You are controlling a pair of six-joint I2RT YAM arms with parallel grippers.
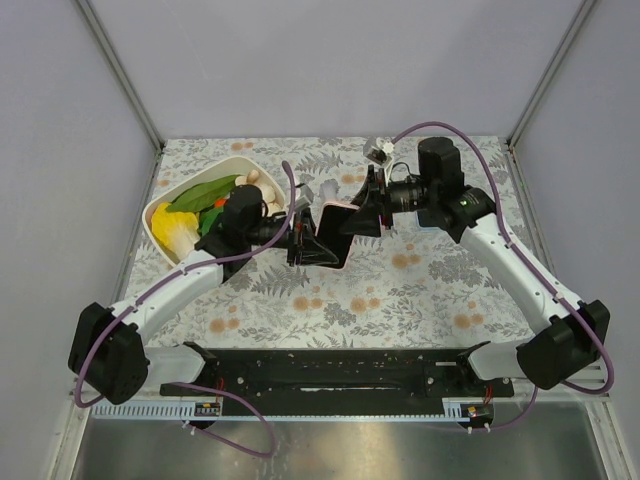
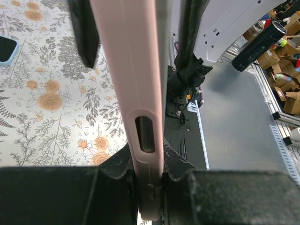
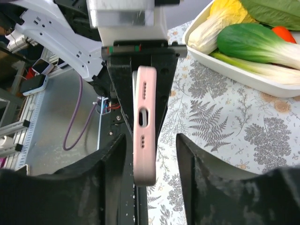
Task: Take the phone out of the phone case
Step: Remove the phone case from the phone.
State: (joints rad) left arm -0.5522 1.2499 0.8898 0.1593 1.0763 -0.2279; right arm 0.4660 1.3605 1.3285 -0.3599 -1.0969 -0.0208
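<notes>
The pink phone case (image 1: 336, 222) hangs edge-on above the table's middle, between both arms. My left gripper (image 1: 298, 238) is shut on one end of it. In the left wrist view the phone case (image 2: 136, 79) runs up from between the jaws of the left gripper (image 2: 149, 180). A dark slot (image 2: 144, 134) shows in its edge; I cannot make out the phone apart from the case. My right gripper (image 3: 150, 140) is open, its fingers standing either side of the free end of the phone case (image 3: 144, 136) with gaps on both sides.
A white tray (image 1: 160, 222) of vegetables stands at the back left, also in the right wrist view as the tray (image 3: 234, 63). A second phone in a light-blue case (image 2: 4, 49) lies flat on the floral tablecloth. The black base rail (image 1: 330, 368) runs along the near edge.
</notes>
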